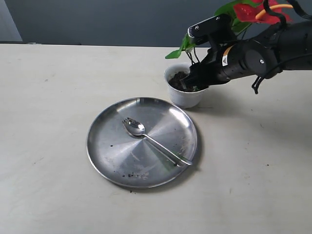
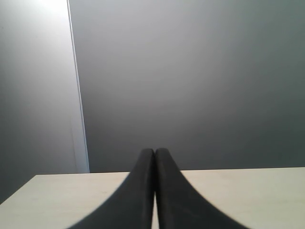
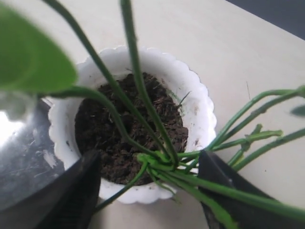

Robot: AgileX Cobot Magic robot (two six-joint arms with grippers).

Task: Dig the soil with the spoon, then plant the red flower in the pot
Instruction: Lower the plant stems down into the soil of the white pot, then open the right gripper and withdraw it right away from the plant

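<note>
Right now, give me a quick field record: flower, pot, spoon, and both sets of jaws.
red flower: stalk base over the soil, blooms up behind the right arm
pot: upright on the table, beside the plate
spoon: lying on the plate, untouched
right gripper: jaws apart, either side of the stalks
left gripper: jaws closed, empty

Pale beige worktop [image 1: 48, 97] seen, matte, faintly scuffed. Round steel plate [image 1: 109, 146] laid flat near centre. White pot [image 1: 185, 99] stood upright just behind plate's far right rim; contact between the two cannot be told. Few dark crumbs [image 1: 131, 190] scattered on worktop at plate's near edge. Worktop's far edge set against grey wall.
</note>
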